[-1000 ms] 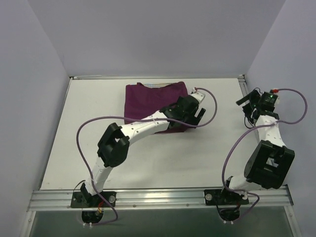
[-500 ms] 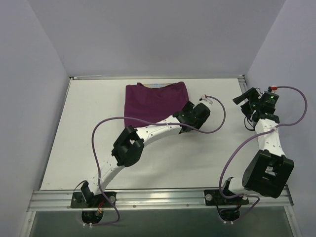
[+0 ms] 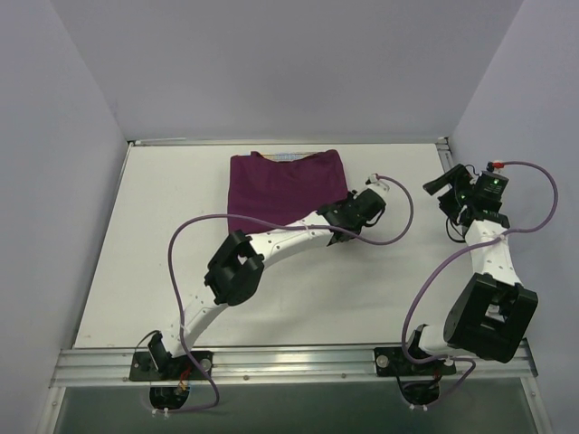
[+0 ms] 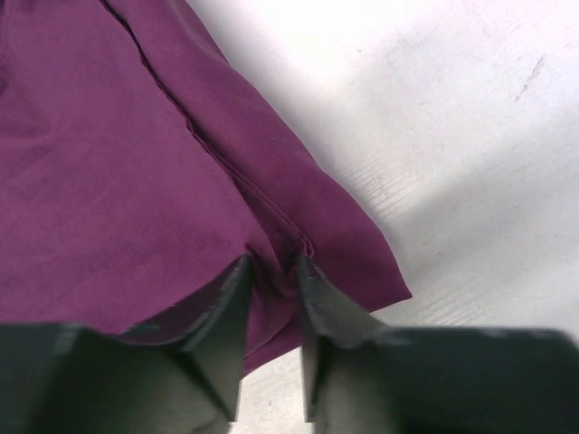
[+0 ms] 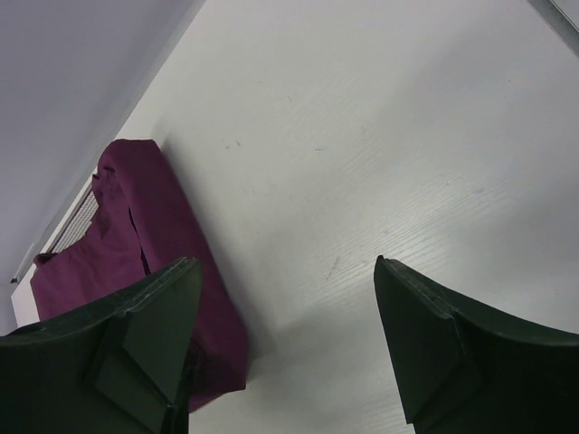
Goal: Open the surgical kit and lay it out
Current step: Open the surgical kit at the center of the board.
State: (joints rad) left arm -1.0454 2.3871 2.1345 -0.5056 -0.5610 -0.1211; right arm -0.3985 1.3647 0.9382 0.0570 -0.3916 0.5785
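- Pinching a thin fold at the near right corner of the wrap (image 4: 136,163), my left gripper (image 4: 271,282) has its jaws narrow. With so little cloth held, it could slip free when I pull.
- Folded wrap lies at the far middle of the table (image 3: 181,271), the tray (image 5: 77,215) peeping from its far edge. Catching several layers at once might drag the whole bundle.
- My right gripper (image 5: 288,264) hangs wide and empty, well right of the wrap, so nothing pins it down.

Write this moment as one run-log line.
left gripper: shut on purple cloth wrap, edge fold | right gripper: open, empty, over table | status: wrap not yet opened
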